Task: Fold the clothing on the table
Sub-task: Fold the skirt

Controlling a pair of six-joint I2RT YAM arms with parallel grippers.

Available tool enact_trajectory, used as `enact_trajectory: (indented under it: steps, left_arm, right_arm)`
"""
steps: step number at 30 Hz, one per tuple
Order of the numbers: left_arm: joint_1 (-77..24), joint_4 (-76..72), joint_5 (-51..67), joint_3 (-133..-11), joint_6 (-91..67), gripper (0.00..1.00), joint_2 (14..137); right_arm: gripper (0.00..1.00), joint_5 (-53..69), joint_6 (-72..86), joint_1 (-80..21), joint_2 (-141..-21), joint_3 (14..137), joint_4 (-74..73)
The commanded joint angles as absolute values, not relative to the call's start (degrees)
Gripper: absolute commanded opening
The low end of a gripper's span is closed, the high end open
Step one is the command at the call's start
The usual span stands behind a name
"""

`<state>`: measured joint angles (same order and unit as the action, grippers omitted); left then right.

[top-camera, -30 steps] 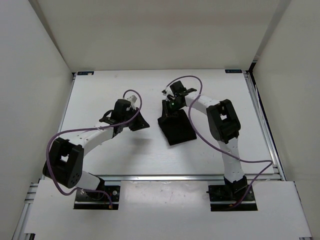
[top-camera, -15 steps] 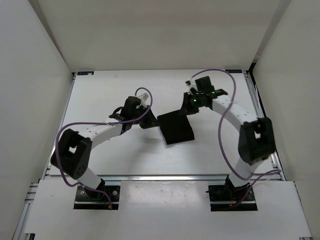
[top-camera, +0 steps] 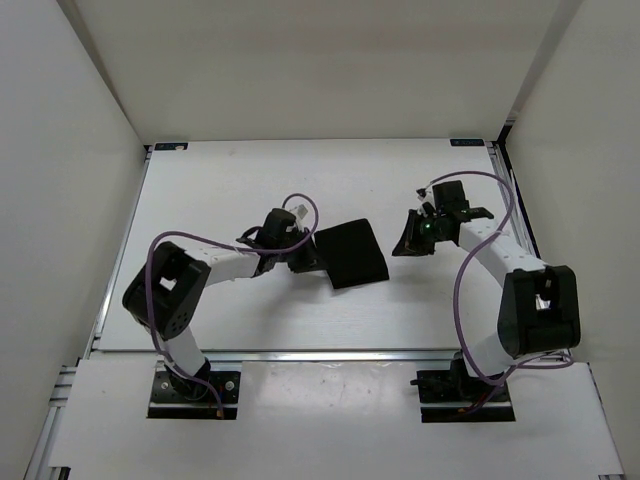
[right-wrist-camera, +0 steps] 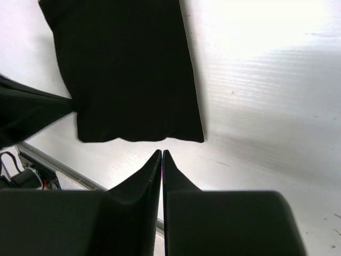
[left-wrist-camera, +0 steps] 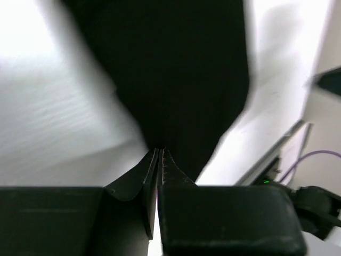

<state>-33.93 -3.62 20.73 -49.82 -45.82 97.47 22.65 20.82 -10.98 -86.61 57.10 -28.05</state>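
The clothing (top-camera: 352,254) is a black folded rectangle lying flat near the middle of the white table (top-camera: 220,180). My left gripper (top-camera: 312,260) is shut, its tips meeting right at the clothing's left edge. In the left wrist view the gripper's tips (left-wrist-camera: 160,151) touch the dark fabric (left-wrist-camera: 176,69), with no cloth visible between the jaws. My right gripper (top-camera: 401,246) is shut and empty, a short way right of the clothing. In the right wrist view the gripper (right-wrist-camera: 162,152) hangs over bare table just short of the clothing's (right-wrist-camera: 128,69) hem.
A silver rail (top-camera: 330,355) runs along the table's near edge, with another rail (top-camera: 520,240) on the right. White walls close in on three sides. Purple cables (top-camera: 300,205) loop over both arms. Blue marks (top-camera: 172,146) sit at the far corners.
The right gripper has lifted off the clothing and swung right, away from it. The left gripper has moved right until its tips reach the clothing's left edge. The clothing lies about where it was.
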Motion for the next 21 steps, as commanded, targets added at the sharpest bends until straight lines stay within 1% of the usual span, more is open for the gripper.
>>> enact_trajectory:
  steps: [1,5,10,12,17,19,21]
  left_arm:
    - [-35.0,-8.2,21.3,-47.3,-46.8,0.00,99.6]
    - [-36.0,-5.6,18.4,-48.1,-45.1,0.00,102.8]
    - [-34.8,-0.6,15.0,-48.3,-43.5,0.00,102.6]
    - [-33.7,0.0,15.3,-48.3,-43.4,0.00,99.8]
    - [-34.6,15.4,2.0,-54.0,-38.2,0.00,90.5]
    - [-34.9,14.7,2.6,-54.8,-38.0,0.00,88.1]
    - [-33.8,9.6,9.9,-54.3,-40.5,0.00,87.5]
  right_arm:
    - [0.06,22.9,20.2,-9.3,-83.6,57.0,-28.1]
    - [0.06,21.6,19.3,-9.3,-82.6,56.3,-29.5]
    - [0.06,21.5,18.7,-8.6,-81.5,55.4,-29.6]
    - [0.06,21.6,18.5,-8.4,-81.0,55.3,-29.8]
    - [0.06,21.3,18.6,-8.4,-80.1,55.5,-29.3]
    - [0.06,21.8,18.6,-8.5,-80.4,55.8,-28.9]
    - [0.06,21.7,18.4,-9.0,-81.5,56.5,-29.1]
